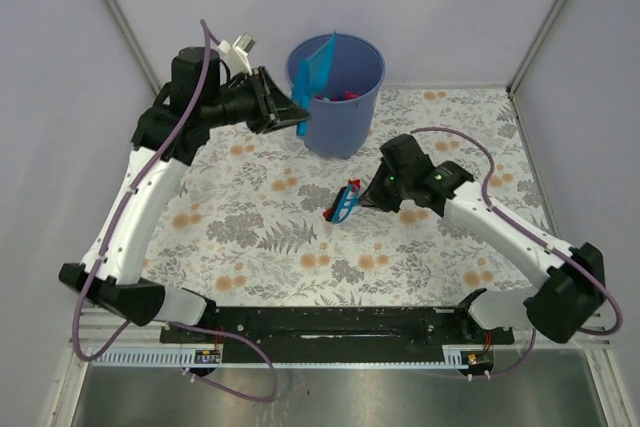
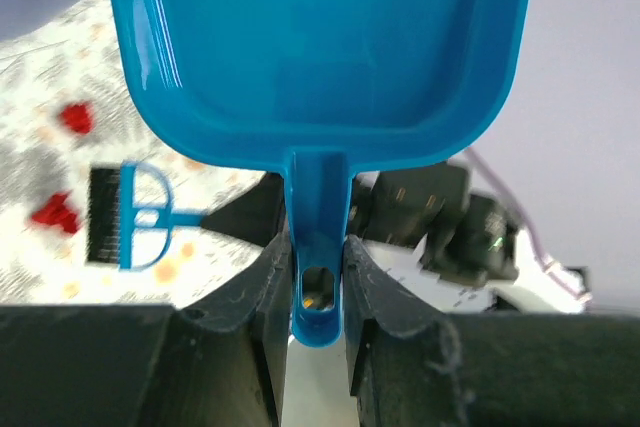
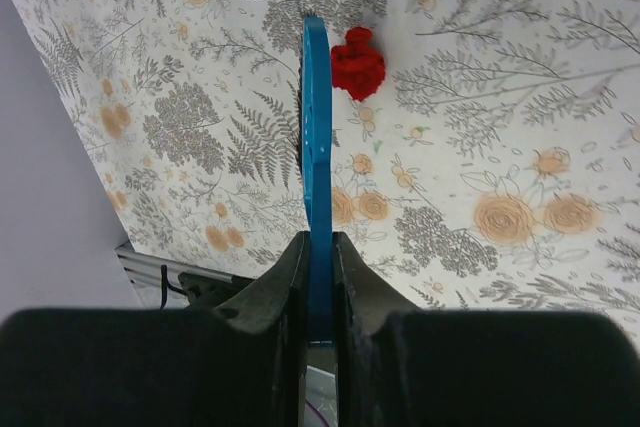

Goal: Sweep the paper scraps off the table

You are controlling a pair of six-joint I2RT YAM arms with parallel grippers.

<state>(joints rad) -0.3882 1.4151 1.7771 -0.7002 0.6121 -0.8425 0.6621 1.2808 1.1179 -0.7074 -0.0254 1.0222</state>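
My left gripper is shut on the handle of the blue dustpan, which it holds tilted over the blue bucket. In the left wrist view the handle sits between the jaws and the pan looks empty. Red paper scraps lie inside the bucket. My right gripper is shut on a small blue brush held low over the table. Red scraps lie on the table by the brush head. The right wrist view shows the brush edge-on beside one red scrap.
The bucket stands at the table's back middle. The left wrist view shows the brush, two red scraps beside it and the right arm. A black slotted rail runs along the near edge. Grey walls close in the table.
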